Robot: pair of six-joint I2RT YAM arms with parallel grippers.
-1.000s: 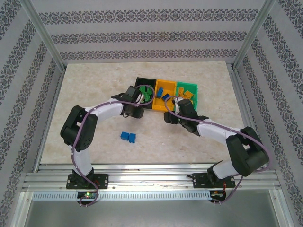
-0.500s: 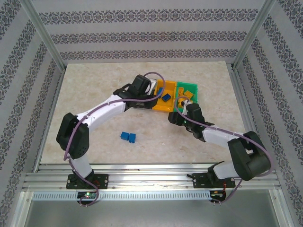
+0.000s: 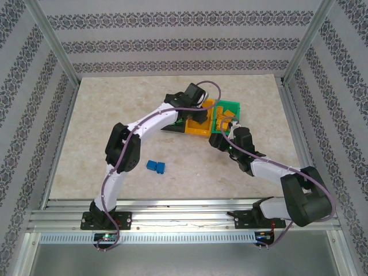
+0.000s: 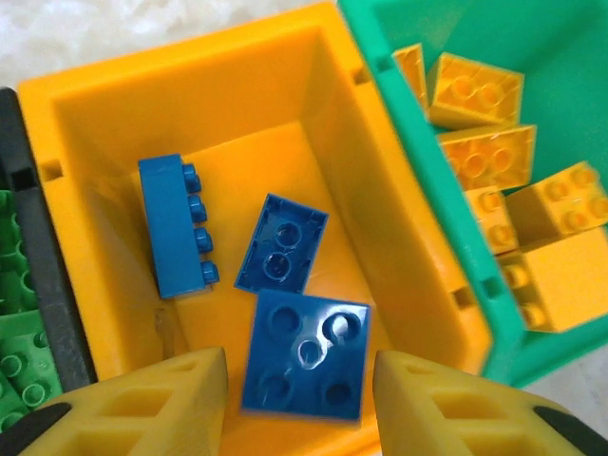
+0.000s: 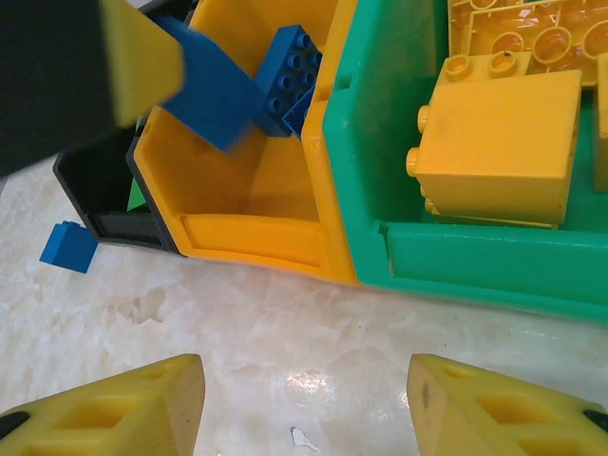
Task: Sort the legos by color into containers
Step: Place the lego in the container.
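1. Overhead, the left gripper (image 3: 198, 113) hangs above the orange-yellow plastic bin (image 3: 202, 131), the middle one of three joined bins. The black plastic bin (image 3: 172, 129) lies mostly under its arm, and the green plastic bin (image 3: 238, 112) is on the far side. The right gripper (image 3: 223, 131) sits low at the bins' near wall. Two small blue studded bricks (image 3: 156, 167) lie unsorted on the marble table (image 3: 103, 115), well apart from the bins, with bare room all round.

2. From the left wrist, the yellow fingers stand slightly wider than the square blue brick (image 4: 306, 356). It sits studs-up between them with a slim gap on each side, so I judge it let go into the orange-yellow bin. A long blue brick (image 4: 176, 223) and a small blue brick (image 4: 282, 242) lie beside it. Green bricks (image 4: 14, 323) fill the black bin, and yellow-orange bricks (image 4: 484, 157) fill the green bin.

3. From the right wrist, the jaws are spread wide with nothing between them, low over the marble just before the bins.

4. The step in hand looks like a drop-off. Next, the left arm should rise straight up past the bin walls before swinging toward the two table bricks. The tight spot is beside the right arm, so one of the arms should give way.
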